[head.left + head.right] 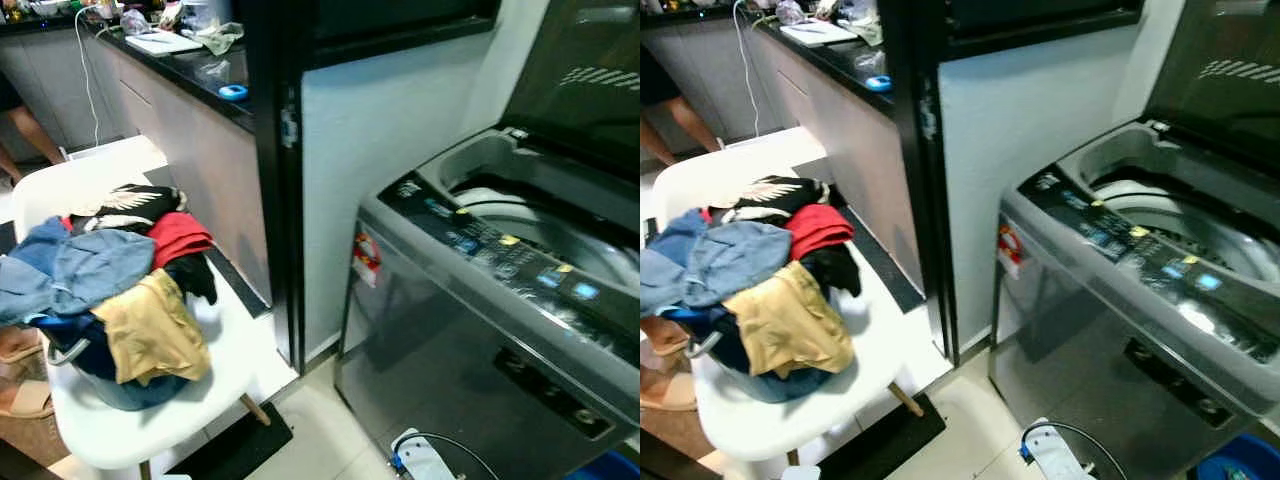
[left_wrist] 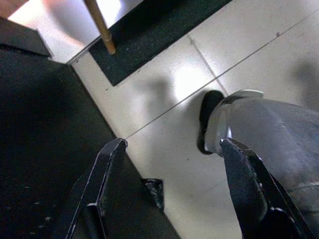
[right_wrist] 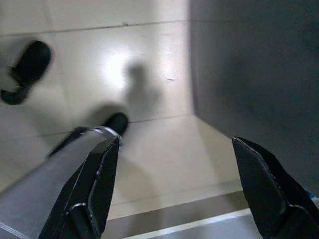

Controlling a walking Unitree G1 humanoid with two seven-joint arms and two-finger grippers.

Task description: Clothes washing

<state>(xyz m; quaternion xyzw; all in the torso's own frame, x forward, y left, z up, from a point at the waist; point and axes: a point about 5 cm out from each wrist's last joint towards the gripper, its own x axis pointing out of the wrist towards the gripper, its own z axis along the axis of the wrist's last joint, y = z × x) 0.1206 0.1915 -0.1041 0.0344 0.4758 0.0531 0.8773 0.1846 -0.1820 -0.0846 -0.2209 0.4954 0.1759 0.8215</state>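
Hanging low over the pale tiled floor [image 2: 164,129], the left gripper [image 2: 172,164] has its two black fingers spread wide apart with nothing between them, near a dark floor mat [image 2: 149,35] and a wooden chair leg [image 2: 99,25]. The right gripper [image 3: 174,169] hangs the same way, fingers apart and empty, above the tiles just beside the grey front of the washing machine [image 1: 450,350]. That top-loading machine stands at the right with its lid [image 1: 590,60] raised, its drum [image 1: 560,225] open behind the dark control panel [image 1: 500,255]. The heap of clothes [image 1: 110,280] lies on a white chair [image 1: 230,340] at the left, well apart from the machine: blue denim at the chair's left edge, a tan piece toward its front edge, a red one and a black printed one toward its back. Behind the chair runs a dark countertop [image 1: 190,60] carrying papers and a small blue round thing [image 1: 233,92]. A white part of the robot's right arm shows in front of the machine. A person's sandalled feet [image 1: 22,375] show just beside the chair's left edge.
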